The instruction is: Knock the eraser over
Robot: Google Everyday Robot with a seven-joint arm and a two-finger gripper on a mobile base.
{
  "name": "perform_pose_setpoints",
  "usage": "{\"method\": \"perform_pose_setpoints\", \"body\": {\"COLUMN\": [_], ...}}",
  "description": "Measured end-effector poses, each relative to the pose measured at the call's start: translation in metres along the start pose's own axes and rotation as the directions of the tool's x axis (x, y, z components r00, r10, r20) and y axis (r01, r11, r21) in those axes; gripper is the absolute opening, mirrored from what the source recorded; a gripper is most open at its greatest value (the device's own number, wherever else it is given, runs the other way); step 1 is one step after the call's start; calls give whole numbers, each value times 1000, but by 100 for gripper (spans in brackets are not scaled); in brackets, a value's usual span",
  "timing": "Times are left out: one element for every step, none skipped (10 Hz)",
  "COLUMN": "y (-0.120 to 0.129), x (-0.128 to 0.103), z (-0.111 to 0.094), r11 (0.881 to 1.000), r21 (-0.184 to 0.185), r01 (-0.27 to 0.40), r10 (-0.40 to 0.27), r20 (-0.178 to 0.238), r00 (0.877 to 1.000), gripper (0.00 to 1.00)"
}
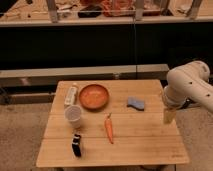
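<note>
No legible text anywhere

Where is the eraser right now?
In the camera view, the eraser stands upright at the table front-left, just before the white cup; the hand hangs over the right edge.
</note>
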Motion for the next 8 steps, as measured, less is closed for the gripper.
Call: {"method": "perform_pose_setpoints", "body": {"y": [0, 2, 6, 10, 14, 20, 26, 30], "x": [0, -2, -10, -24, -39, -54, -61, -64], "z": [0, 0, 1, 1, 2, 4, 6, 8], "r11": [1000, 1000, 1000, 998, 996, 992, 988, 983], "r21": [0, 1, 2, 3, 5, 8, 10, 14], "r01": [1, 8, 31, 61, 85, 125, 155, 183], "r10": [-1, -8, -31, -61, -85, -125, -155, -183], "r20": [-1, -2, -5, -5, -6, -6, -9, -10], "r00": [1000, 1000, 1000, 998, 996, 992, 988, 983], "gripper": [80, 80, 80, 80, 80, 80, 80, 80]}}
